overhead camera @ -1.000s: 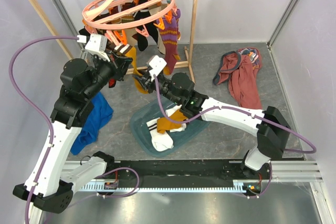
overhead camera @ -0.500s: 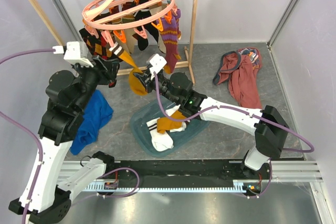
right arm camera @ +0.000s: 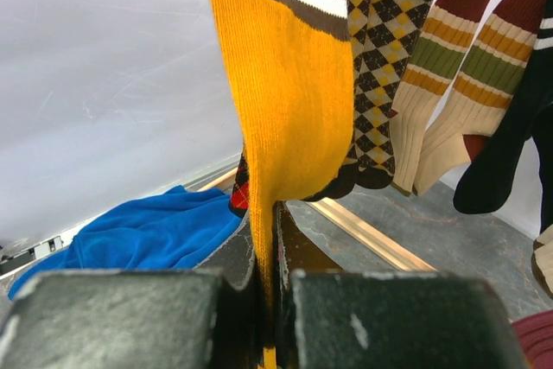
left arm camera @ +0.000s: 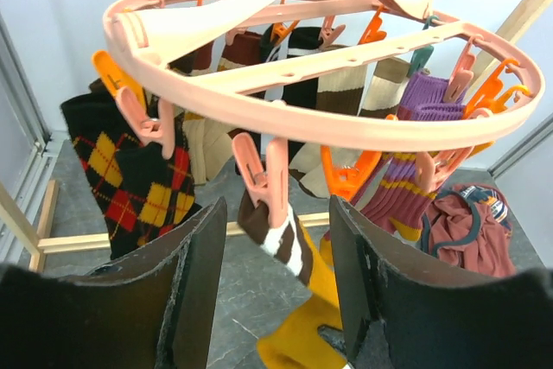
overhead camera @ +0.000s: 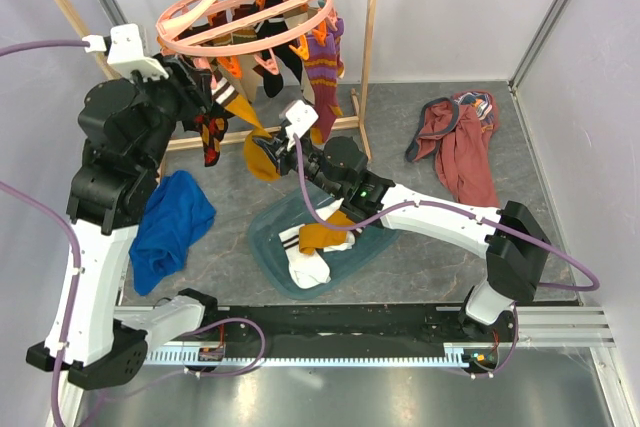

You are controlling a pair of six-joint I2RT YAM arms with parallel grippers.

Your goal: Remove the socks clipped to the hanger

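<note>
Grey mottled floor (overhead camera: 400, 132); left fingers (left arm camera: 194, 291) wide; right fingers (right arm camera: 130, 317) pinch knitted mustard sock (right arm camera: 285, 101)

Top camera looks down on the hanger (overhead camera: 246, 17) from high behind; left wrist camera sits close in front of it, right wrist camera lower, both seeing its yellow sock (right arm camera: 285, 101)
</note>
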